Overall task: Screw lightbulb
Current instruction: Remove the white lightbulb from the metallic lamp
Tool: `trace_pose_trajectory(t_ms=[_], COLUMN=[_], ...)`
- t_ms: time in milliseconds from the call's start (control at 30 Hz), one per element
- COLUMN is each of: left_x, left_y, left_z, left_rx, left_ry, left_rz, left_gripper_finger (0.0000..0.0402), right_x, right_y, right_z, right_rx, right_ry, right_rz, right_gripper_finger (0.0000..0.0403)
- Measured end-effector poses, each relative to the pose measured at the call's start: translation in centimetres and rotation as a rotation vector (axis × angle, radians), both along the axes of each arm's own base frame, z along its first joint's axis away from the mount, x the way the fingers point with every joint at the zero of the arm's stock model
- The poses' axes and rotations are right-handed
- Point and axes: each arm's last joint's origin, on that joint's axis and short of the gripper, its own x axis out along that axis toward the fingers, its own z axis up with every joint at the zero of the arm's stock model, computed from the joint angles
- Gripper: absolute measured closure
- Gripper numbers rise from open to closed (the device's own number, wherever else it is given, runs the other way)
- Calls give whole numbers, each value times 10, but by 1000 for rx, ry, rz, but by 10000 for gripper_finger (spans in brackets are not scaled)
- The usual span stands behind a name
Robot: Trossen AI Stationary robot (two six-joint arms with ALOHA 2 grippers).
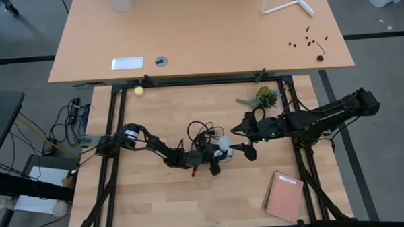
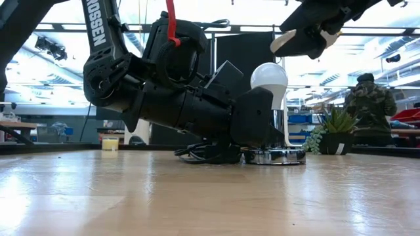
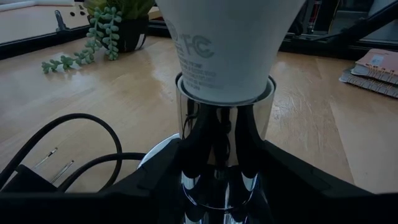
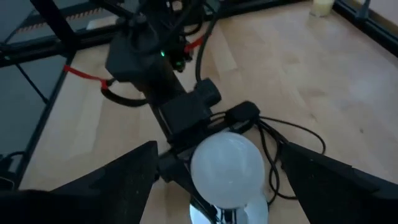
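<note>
The white lightbulb stands upright with its base in the cup of a chrome socket. The socket's round base rests on the table, and a black cord runs from it. My left gripper lies low at the table and is shut on the socket's chrome stem. My right gripper hovers open above the bulb. In the right wrist view its fingers stand on either side of the bulb, clear of it. My left gripper pinches the socket's chrome stem between its two fingers, below the cup that holds the bulb. The fingers come in level from the table's left side, across the upright stem. The socket stands upright on its base on the table.
A small potted plant stands behind the socket at the far right. A reddish notebook lies at the near right. A yellowish candle stands at the far left edge. A person stands in the room beyond.
</note>
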Motion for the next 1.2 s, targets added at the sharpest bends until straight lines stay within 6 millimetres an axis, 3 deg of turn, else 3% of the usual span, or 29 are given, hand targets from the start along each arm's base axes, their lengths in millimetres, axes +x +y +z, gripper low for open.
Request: trace_pose_trajectory(t_ms=[1000,1200], left_x=[0,0], left_y=[0,0], left_z=[0,0], left_rx=[0,-2], left_ry=[1,0], left_rz=[0,0], left_gripper_finger=[203,203], right_x=[1,-2], right_y=[2,2], right_z=[2,-3], right_rx=[-12,-48], right_ry=[-22,38], right_rz=[-17,-8], right_gripper_finger=[53,53])
